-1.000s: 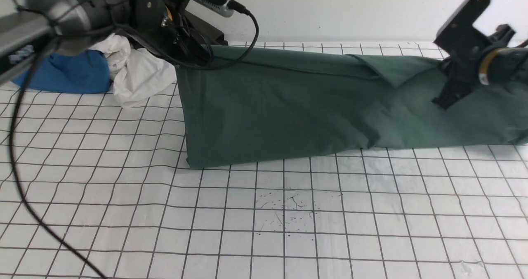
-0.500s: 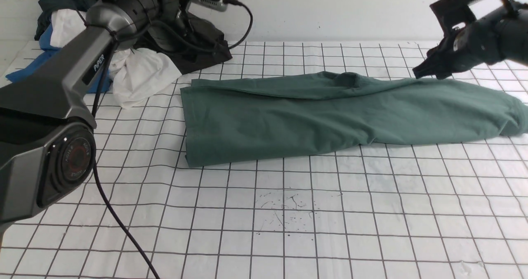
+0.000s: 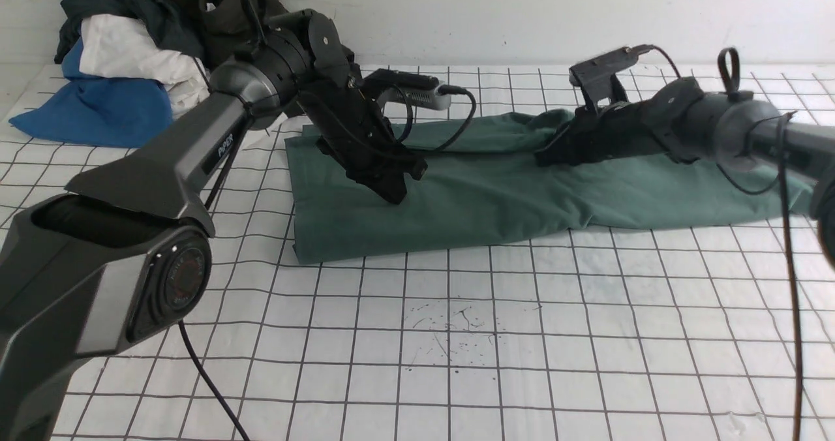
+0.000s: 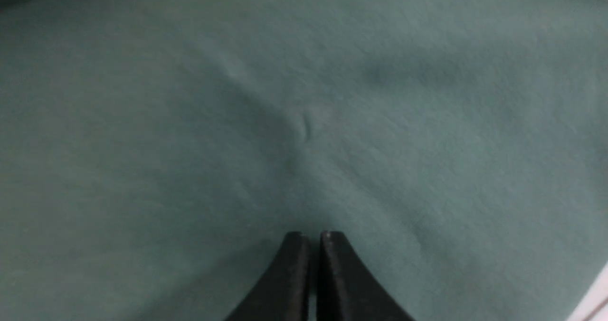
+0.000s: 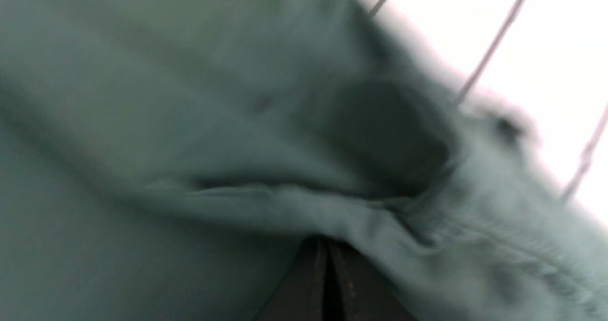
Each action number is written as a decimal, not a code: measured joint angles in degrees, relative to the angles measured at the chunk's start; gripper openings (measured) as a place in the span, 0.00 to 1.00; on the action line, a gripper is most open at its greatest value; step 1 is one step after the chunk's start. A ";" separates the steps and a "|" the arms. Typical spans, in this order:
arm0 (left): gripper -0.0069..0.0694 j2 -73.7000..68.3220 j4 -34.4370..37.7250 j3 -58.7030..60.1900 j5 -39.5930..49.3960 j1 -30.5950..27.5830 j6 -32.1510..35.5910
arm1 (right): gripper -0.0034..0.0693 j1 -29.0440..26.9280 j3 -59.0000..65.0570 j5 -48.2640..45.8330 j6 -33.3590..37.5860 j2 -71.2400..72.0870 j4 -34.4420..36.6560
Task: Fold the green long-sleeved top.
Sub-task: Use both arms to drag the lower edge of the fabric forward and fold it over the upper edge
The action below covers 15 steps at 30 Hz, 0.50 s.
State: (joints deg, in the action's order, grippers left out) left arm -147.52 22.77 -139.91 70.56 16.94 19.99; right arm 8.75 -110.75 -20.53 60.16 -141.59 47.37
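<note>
The green long-sleeved top [image 3: 496, 193] lies flat across the middle of the desk [image 3: 456, 363], past a bare stretch of its gridded white cover with a few dark specks. It forms a long band running from the robot's left to its right, with a fairly square near-left corner and a rumpled ridge along the far edge. No loose sleeve shows, so the lengthwise folds look done. What seems left is the crosswise folding, bringing the ends in to make a compact packet, and some smoothing of the ridge. The left hand [image 3: 394, 193] is clenched, its two fingers pressed together with the tips down at the cloth on the left part of the band; the left wrist view shows no fabric between them. The right hand [image 3: 545, 159] is also clenched, low at the far edge near the middle, its tips tucked under a raised fold — whether any cloth is caught there I cannot tell, since that view is blurred. Farthest off, in the far-left corner, sits a heap of other clothes: a blue garment [image 3: 98, 111], a white one [image 3: 130, 53], and dark ones [image 3: 215, 4] on top.
</note>
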 joint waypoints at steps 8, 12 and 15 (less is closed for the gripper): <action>0.08 -0.06 -0.54 0.00 0.05 0.39 0.00 | 0.03 -3.56 -8.00 17.67 1.67 -5.81 23.98; 0.08 -0.06 -3.48 0.00 0.05 0.39 0.00 | 0.03 -8.43 -8.17 1.70 3.70 -1.49 25.76; 0.08 0.07 -5.69 0.00 0.05 0.33 -0.88 | 0.03 -11.84 -8.29 -16.28 1.93 4.71 14.73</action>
State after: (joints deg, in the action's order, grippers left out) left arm -147.45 17.07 -139.91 70.61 17.27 19.10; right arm -3.09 -119.04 -36.81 62.09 -136.88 62.10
